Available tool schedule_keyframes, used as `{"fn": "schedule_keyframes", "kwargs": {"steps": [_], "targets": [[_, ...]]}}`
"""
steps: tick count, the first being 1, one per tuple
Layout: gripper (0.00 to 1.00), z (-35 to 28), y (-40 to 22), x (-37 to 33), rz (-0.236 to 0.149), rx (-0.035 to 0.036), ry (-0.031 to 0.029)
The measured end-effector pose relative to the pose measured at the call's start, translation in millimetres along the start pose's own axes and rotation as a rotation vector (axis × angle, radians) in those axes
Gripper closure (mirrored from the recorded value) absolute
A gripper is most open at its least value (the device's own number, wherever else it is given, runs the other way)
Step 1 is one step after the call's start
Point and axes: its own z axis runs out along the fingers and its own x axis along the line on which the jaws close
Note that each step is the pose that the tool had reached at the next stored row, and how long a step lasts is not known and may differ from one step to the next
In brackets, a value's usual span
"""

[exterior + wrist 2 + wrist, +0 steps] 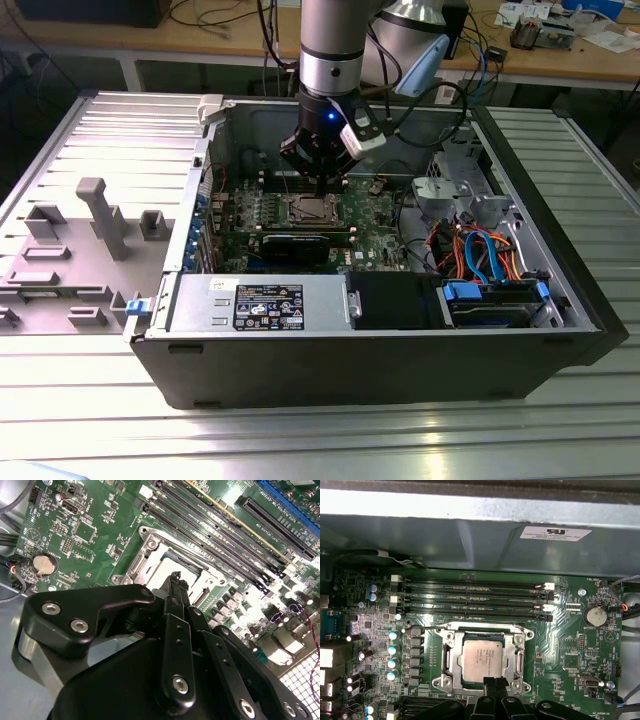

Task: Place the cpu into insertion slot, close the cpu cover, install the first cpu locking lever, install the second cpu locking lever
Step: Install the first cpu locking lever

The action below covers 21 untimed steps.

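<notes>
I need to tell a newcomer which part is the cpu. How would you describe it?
Inside the open case, look at the green motherboard. Beside the long black memory slots sits a square metal-framed socket. The cpu is the flat, pale silvery square in its window.

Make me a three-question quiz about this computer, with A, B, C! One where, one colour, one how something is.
1. Where is the cpu?
A) in the insertion slot
B) in a person's hand
C) on the floor

2. What colour is the motherboard?
A) red
B) green
C) white

3. How is the cpu cover?
A) standing up
B) lying flat around the cpu
C) taken away

Answers: 1 A, its silvery face sits inside the insertion slot. 2 B, green shows in both wrist views. 3 B, it lies flat round the cpu.
</notes>
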Motion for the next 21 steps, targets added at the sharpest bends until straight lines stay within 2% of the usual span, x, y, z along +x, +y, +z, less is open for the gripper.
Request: {"fn": "schedule_keyframes", "kwargs": {"steps": [1, 4, 5, 21], "targets": [[0.89, -0.1, -0.1, 0.1, 0.000, -0.0033, 0.0000], [0.89, 0.0, 0.0, 0.1, 0.002, -0.0346, -0.0019], [0.89, 0.0, 0.0, 0.1, 0.002, -0.0399, -0.0021], [0.89, -2.2, -0.1, 0.1, 0.002, -0.0395, -0.0021]]}}
